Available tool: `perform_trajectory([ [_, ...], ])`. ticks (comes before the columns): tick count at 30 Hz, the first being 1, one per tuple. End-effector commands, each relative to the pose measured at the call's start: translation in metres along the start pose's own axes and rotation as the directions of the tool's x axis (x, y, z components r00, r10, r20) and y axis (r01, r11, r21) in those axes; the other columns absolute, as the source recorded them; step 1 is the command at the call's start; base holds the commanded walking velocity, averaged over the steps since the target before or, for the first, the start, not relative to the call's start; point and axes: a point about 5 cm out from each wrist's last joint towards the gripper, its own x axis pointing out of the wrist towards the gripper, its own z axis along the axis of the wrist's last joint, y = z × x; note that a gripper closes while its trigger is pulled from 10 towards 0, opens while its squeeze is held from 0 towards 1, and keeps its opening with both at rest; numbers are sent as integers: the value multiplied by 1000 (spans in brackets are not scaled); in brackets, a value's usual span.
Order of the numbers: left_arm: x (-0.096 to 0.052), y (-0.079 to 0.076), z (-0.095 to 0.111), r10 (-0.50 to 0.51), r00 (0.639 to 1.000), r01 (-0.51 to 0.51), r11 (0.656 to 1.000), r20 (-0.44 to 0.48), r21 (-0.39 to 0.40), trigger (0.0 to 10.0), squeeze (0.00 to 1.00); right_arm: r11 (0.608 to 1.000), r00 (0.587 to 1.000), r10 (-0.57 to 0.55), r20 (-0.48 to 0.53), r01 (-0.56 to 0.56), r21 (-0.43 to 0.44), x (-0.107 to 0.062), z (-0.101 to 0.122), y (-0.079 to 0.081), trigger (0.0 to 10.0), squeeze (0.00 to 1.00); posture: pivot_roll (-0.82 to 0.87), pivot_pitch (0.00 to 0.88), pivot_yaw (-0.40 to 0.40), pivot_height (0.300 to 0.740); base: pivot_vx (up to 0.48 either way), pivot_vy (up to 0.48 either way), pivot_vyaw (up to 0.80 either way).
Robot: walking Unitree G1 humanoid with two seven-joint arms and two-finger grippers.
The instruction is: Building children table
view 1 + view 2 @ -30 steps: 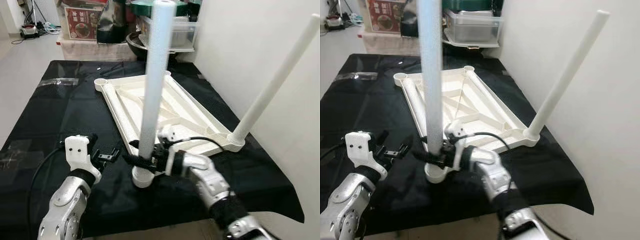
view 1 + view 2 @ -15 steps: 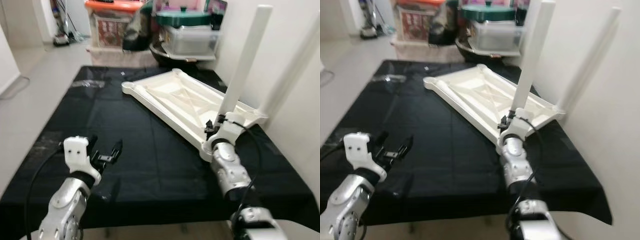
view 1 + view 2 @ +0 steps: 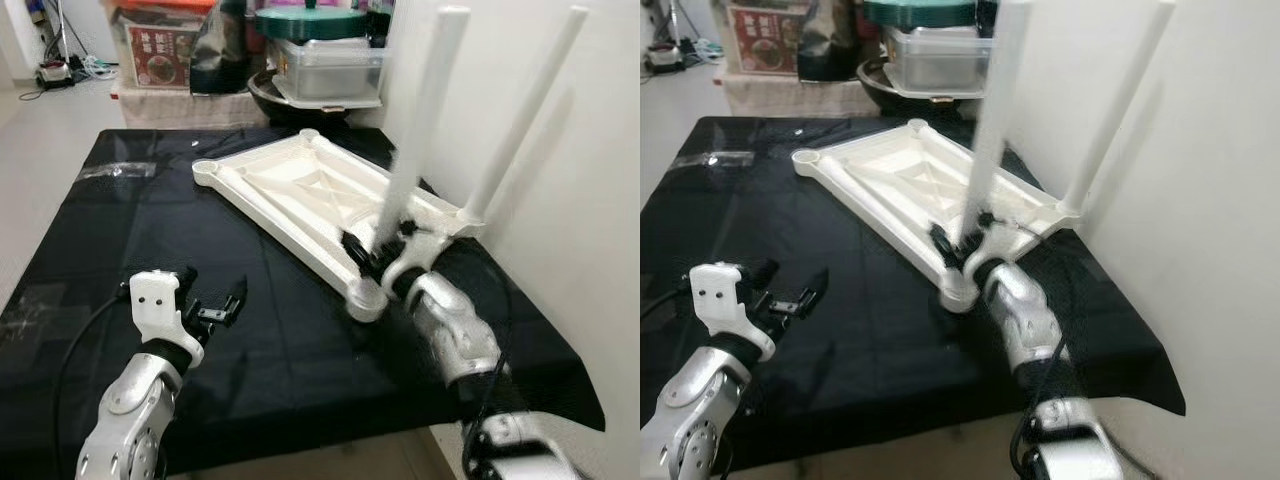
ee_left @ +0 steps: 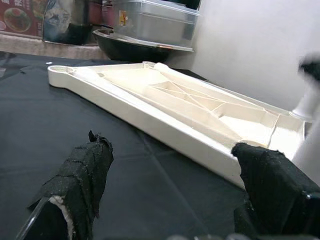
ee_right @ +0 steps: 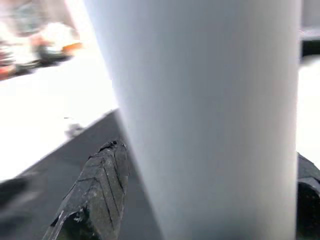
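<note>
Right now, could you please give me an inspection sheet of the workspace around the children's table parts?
Surface: black cloth spread over a table, wrinkled.
Job's things: white tabletop lying underside up; one white leg standing in the corner by the wall; a second leg held near the front corner socket, tilted.
Clutter: strip of clear tape on the cloth.
Grippers: right gripper jaws shut around the second leg's lower end; left gripper jaws open, holding nothing, above the cloth.
Cables: black cable along the left arm.
Surroundings: white wall on the right; storage boxes and a green-lidded pot beyond the cloth.
</note>
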Motion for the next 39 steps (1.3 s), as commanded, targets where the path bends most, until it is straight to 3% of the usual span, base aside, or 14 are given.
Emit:
perform_trajectory([
  [1, 0, 1, -3, -5, 1000, 5, 1000, -16, -11, 10000, 0, 978, 978, 208, -8, -208, -13, 7, -1, 19, 10000, 0, 106, 0, -117, 740, 0, 0, 0],
  [4, 1, 0, -3, -5, 1000, 5, 1000, -17, -10, 10000, 0, 895, 894, 445, -51, -445, 1, 5, -12, 46, 9961, 0, 127, 0, -128, 740, 0, 0, 0],
  [5, 0, 0, -3, -3, 1000, 3, 1000, -18, -8, 10000, 0, 854, 853, 519, -46, -519, 29, 3, -16, 59, 2118, 0, 136, 0, -133, 740, 0, 0, 0],
  [7, -1, 0, -3, -1, 1000, 1, 1000, -18, -7, 10000, 0, 831, 831, 556, -38, -553, 57, 1, -20, 67, 0, 0, 137, 0, -133, 740, 0, 0, 0],
  [13, -2, 1, -3, 2, 1000, -2, 1000, -17, -6, 10000, 0, 866, 864, 499, -71, -497, 52, 2, -30, 70, 0, 0, 131, 0, -127, 740, 0, 0, 0],
  [16, -2, 1, -3, -1, 1000, 1, 1000, -17, -7, 10000, 0, 999, 981, -36, -189, 34, -15, 11, -49, 31, 0, 0, 122, 0, -119, 740, 0, 0, 0],
  [21, -2, 0, -2, -6, 1000, 6, 1000, -18, -7, 10000, 0, 583, 535, -803, -264, 796, -161, -40, -67, -39, 0, 0, 104, 0, -108, 740, 0, 0, 0],
  [26, -2, 1, -2, -4, 1000, 4, 1000, -19, -7, 10000, 0, 478, 433, -872, -226, 853, -210, -62, -65, -48, 0, 0, 98, 0, -105, 740, 0, 0, 0],
  [28, -2, 1, -3, -3, 1000, 3, 1000, -18, -8, 10000, 0, 608, 566, -789, -241, 777, -166, -52, -62, -35, 10000, 0, 95, 0, -106, 740, 0, 0, 0],
  [32, -1, 1, -3, -3, 1000, 3, 1000, -19, -9, 10000, 0, 732, 700, -676, -228, 675, -98, -38, -57, -22, 10000, 0, 98, 0, -109, 740, 0, 0, 0],
  [33, -1, 1, -4, -4, 1000, 4, 1000, -19, -9, 10000, 0, 814, 799, -574, -180, 581, -20, -25, -49, -10, 10000, 1000, 103, 0, -112, 740, 0, 0, 0],
  [35, -1, 2, -4, -3, 1000, 3, 1000, -19, -9, 10000, 0, 892, 889, -441, -121, 449, 43, -12, -37, 1, 10000, 1000, 103, 0, -112, 740, 0, 0, 0],
  [38, -2, 3, -4, -3, 1000, 2, 1000, -19, -9, 10000, 0, 980, 982, -188, -24, 190, 65, 6, -15, 12, 10000, 0, 109, 0, -115, 740, 0, 0, 0],
  [39, -1, 3, -4, -3, 1000, 3, 1000, -19, -10, 10000, 0, 998, 1000, -18, 4, 18, 52, 10, -5, 19, 10000, 0, 110, 0, -114, 740, 0, 0, 0],
])
